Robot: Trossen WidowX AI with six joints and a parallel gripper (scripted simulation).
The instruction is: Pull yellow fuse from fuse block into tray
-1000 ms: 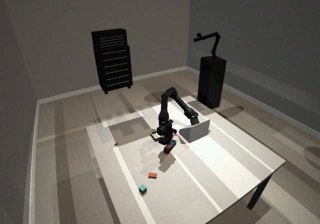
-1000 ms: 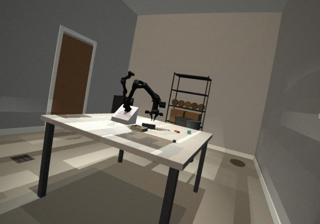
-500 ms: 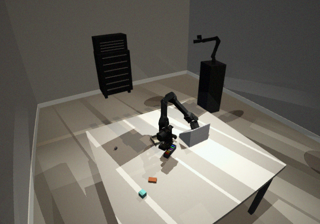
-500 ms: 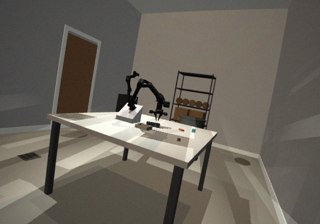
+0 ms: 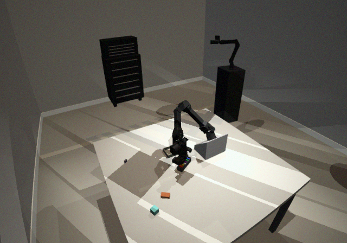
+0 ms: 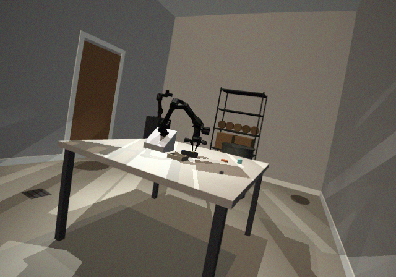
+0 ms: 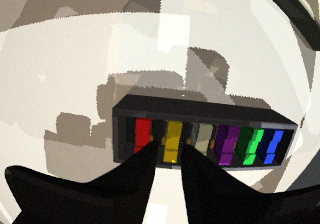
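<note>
The yellow fuse [image 7: 173,130] stands in the black fuse block [image 7: 200,107] [image 5: 179,170] [image 6: 192,154], between the red fuse [image 7: 142,134] and the off-white fuse [image 7: 203,136]. My gripper [image 7: 169,149] [image 6: 194,149] points down over the block, its tips a little above it in the exterior view. The fingers stand a narrow gap apart, with nothing between them. In the wrist view the tips appear on either side of the yellow fuse's lower part. The shallow tray [image 5: 166,154] [image 6: 176,157] lies beside the block. In the top view the arm hides the fingertips.
Purple [image 7: 228,141], green [image 7: 254,145] and blue [image 7: 273,146] fuses stand farther along the block. A grey wedge-shaped housing [image 5: 214,148] [image 6: 169,143] is beyond the blue end. An orange piece [image 5: 165,194] [image 6: 224,160], a teal cube [image 5: 154,210] [image 6: 239,161] and a small dark object [image 5: 125,160] [image 6: 221,172] lie farther off.
</note>
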